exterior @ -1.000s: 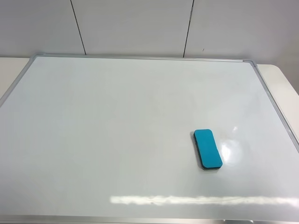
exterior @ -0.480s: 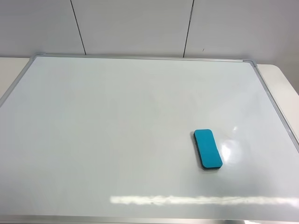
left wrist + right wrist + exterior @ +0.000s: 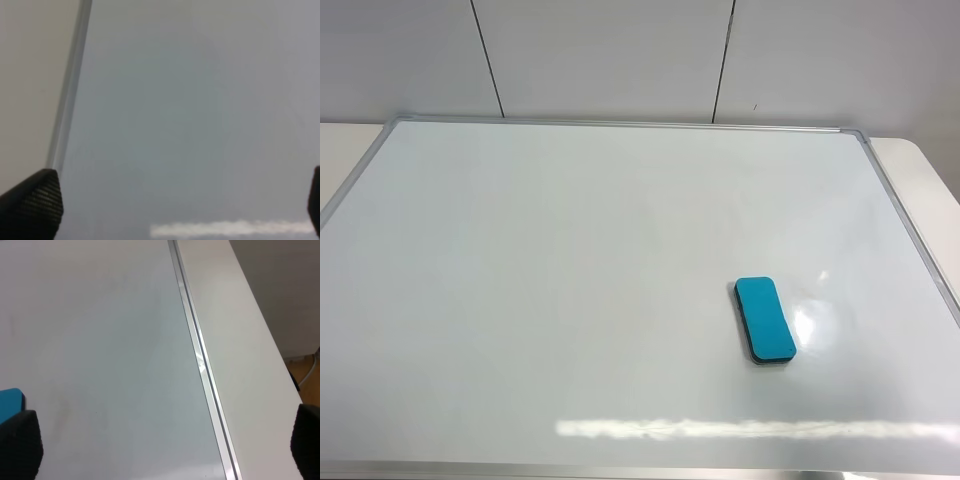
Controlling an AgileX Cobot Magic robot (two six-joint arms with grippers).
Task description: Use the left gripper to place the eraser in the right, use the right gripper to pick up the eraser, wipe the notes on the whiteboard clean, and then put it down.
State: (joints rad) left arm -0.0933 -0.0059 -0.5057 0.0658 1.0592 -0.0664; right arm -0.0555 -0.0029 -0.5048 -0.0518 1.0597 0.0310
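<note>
The whiteboard (image 3: 570, 250) lies flat and fills most of the exterior high view. The teal-blue eraser (image 3: 764, 318) rests on its right half, lengthwise toward the front edge. No red notes show on the board in any view. Neither arm shows in the exterior high view. My left gripper (image 3: 172, 210) is open and empty over bare board (image 3: 175, 125), near its silver frame (image 3: 70, 90). My right gripper (image 3: 162, 445) is open and empty over the board (image 3: 100, 340). A corner of the eraser (image 3: 10, 399) shows just beside one fingertip (image 3: 17, 445).
The board's frame (image 3: 200, 355) runs beside a strip of cream table (image 3: 235, 340). Past the table's edge is floor with a cable (image 3: 311, 367). Grey wall panels (image 3: 610, 60) stand behind the board. The table (image 3: 925, 170) shows at the far right.
</note>
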